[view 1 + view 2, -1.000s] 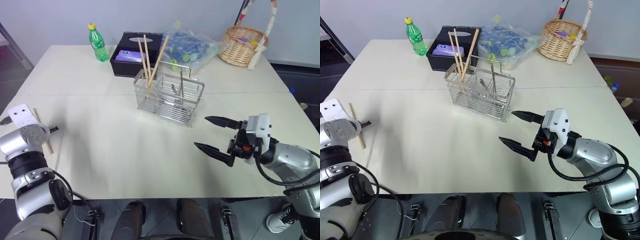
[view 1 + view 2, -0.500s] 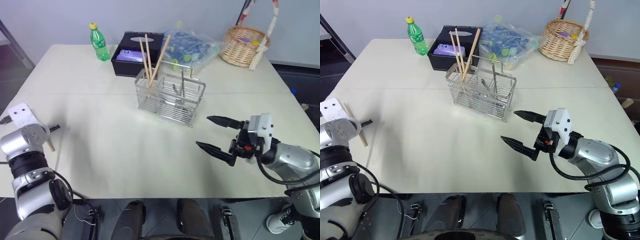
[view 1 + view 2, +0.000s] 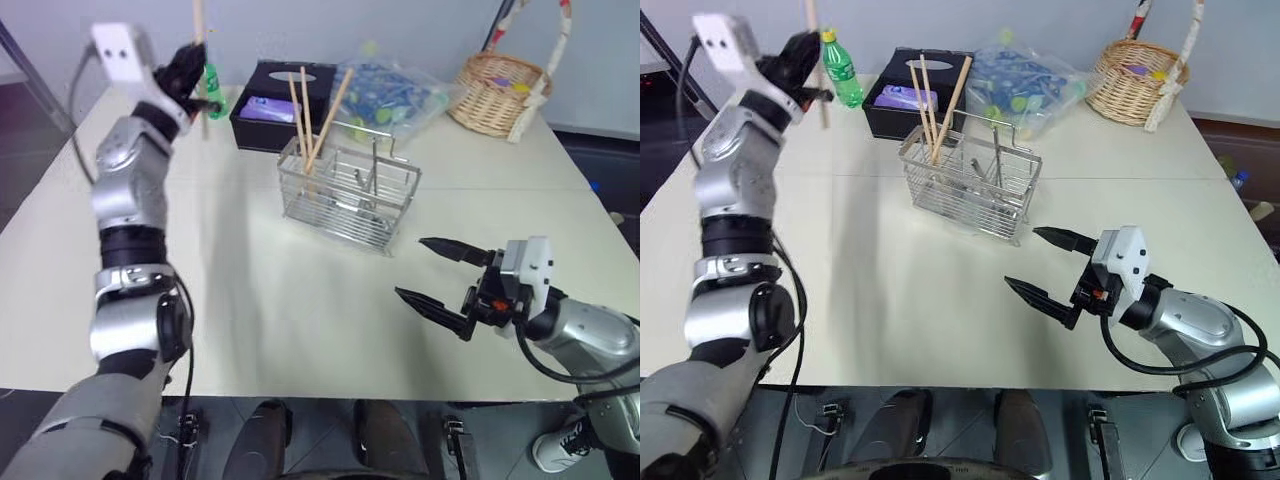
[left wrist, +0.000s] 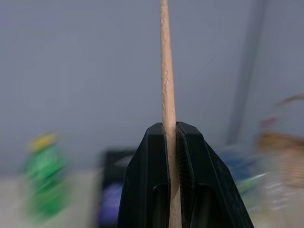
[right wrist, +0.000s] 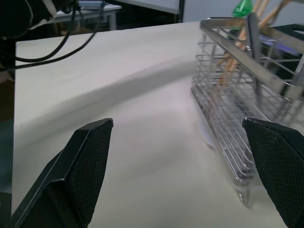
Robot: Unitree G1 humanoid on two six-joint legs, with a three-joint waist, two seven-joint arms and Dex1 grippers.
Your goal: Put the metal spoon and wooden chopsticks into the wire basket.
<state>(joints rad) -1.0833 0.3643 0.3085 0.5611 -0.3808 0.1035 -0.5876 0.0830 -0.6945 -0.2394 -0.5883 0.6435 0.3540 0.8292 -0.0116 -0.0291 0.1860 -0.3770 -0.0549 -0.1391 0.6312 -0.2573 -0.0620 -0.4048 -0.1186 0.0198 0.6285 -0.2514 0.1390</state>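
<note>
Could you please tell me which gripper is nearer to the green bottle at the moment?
Left. The left gripper, shut on a chopstick, is raised right beside the green bottle. The right gripper hangs open past the wire basket, near the table's front edge.
</note>
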